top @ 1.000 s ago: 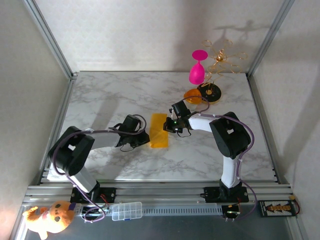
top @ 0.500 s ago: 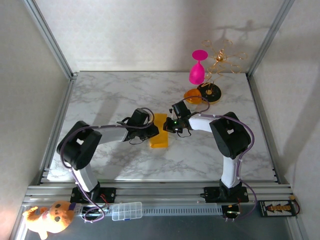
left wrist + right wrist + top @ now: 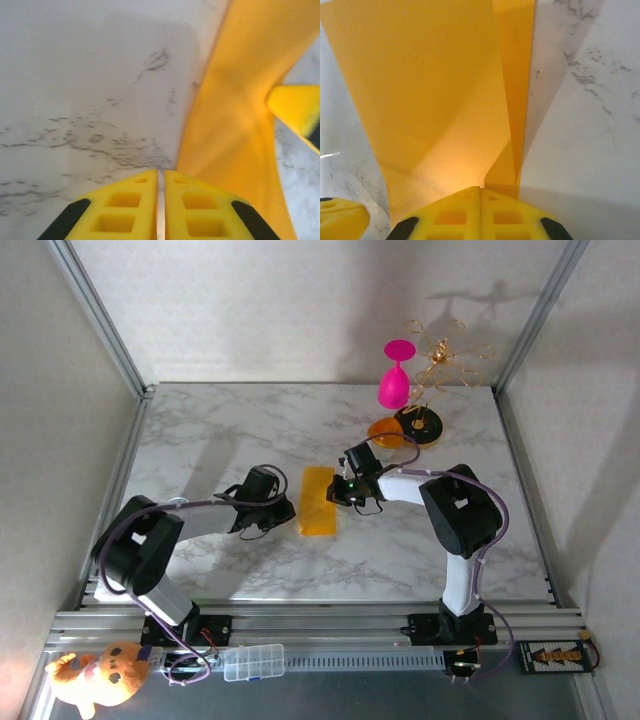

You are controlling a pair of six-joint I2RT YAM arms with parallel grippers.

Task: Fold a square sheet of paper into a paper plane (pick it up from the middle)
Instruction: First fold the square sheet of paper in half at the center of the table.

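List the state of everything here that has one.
square sheet of paper: folded into a narrow strip, lying on the table, not yet a plane
left hand: slightly open, tips by the strip's left edge
right hand: shut, tips at the strip's right edge; grip unclear
pink glass: standing, far right

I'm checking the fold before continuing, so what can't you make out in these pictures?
Top external: the sheet of paper is too small to show creases.
Right wrist: the right gripper covers the paper's near edge; pinched or just pressed, unclear.
Left wrist: the frame edges cut off the paper's ends.
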